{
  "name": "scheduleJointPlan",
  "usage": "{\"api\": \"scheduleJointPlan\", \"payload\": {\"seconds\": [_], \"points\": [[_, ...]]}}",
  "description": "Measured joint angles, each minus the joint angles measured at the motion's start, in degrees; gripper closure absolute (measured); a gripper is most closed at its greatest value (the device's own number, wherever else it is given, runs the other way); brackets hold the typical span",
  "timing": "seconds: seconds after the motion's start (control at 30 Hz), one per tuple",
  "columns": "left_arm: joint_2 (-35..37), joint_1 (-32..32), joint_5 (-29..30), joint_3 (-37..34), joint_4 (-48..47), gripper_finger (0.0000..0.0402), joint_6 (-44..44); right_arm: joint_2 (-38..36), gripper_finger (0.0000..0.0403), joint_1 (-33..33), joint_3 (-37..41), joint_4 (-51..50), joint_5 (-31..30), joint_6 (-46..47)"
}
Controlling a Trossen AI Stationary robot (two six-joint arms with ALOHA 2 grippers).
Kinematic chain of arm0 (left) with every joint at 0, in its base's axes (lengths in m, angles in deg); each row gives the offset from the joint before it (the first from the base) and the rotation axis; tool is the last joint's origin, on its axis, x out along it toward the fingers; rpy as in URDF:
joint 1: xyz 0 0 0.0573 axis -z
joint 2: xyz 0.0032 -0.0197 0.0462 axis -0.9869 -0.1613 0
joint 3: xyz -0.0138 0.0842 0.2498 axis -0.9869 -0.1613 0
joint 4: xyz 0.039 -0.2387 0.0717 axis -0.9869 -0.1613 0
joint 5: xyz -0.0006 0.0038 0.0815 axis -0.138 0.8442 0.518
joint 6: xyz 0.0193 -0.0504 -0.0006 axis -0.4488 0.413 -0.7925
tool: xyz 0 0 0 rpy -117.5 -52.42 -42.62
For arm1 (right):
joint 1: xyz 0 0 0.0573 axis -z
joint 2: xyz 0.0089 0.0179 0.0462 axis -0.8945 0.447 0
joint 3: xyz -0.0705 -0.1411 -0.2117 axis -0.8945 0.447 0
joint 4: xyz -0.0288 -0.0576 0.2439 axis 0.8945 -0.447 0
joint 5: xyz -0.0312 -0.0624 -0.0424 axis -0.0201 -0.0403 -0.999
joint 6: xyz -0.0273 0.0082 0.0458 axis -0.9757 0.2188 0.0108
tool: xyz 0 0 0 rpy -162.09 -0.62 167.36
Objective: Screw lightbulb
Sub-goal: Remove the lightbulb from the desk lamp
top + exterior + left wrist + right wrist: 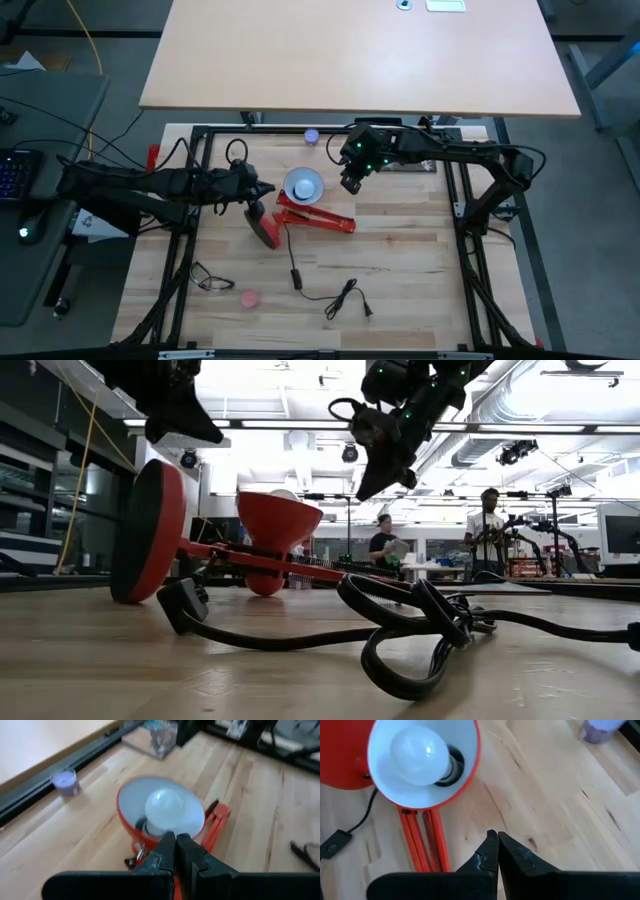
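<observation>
We see the bulb [418,751] sitting inside the lamp's shade [462,770], its base at the socket, but the screwing looks still to be finished; we can't tell how far the thread is in. The lamp [315,218] lies tipped on the table [420,270], shade mouth facing up, which we judge is what lets a gripper reach the bulb from above.

Left gripper [175,840] is just beside the shade, on the side toward the lamp's round foot [264,229], fingers pressed together on nothing. It touches neither bulb nor shade as far as we see.

Right gripper [497,840] hangs above the table near the shade's other side, also pinched together and empty, clear of the bulb. We guess both sit off the lamp because they have yet to go in to the bulb.

Small lavender pot [65,781] stands beyond the shade, well apart. The cord [345,296] trails on the foot's side of the lamp, out of the way.
</observation>
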Motion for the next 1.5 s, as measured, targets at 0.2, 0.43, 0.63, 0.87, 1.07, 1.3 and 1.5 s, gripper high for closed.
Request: {"api": "scheduleJointPlan", "payload": {"seconds": [0.2, 0.43, 0.63, 0.87, 1.07, 1.3, 1.5], "points": [[0.0, -1.4, 0.0, 0.0, 3.2, 0.0402, 0.0, 0.0, 0.0403, 0.0, 0.0, 0.5, 2.0, -1.5], [0.0, -3.6, -1.3, 0.0, 4.4, 0.0374, 4.9, 0.0, 0.0403, 0.0, 0.0, 2.7, 2.4, 0.0], [0.0, -6.7, -4.9, 0.0, 11.3, 0.0295, 6.1, 0.0, 0.0403, 0.0, 0.0, 8.5, 5.5, 3.6], [0.0, -9.6, -13.0, 0.0, 21.6, 0.0193, 5.0, 0.0, 0.0396, -0.8, 0.0, 15.0, 6.1, 7.6], [0.0, -9.9, -13.8, 0.0, 22.7, 0.0146, 4.5, 0.0, 0.0329, -4.5, -3.5, 14.9, 9.2, 2.5], [0.0, -9.9, -15.6, 0.0, 22.1, 0.0135, 5.6, -0.1, 0.0193, -10.4, -11.1, 4.2, 2.5, -5.6], [0.0, -9.9, -16.2, 0.0, 21.7, 0.0135, 3.7, 0.1, 0.0123, -12.2, -12.0, 2.3, -8.2, -5.3]]}}
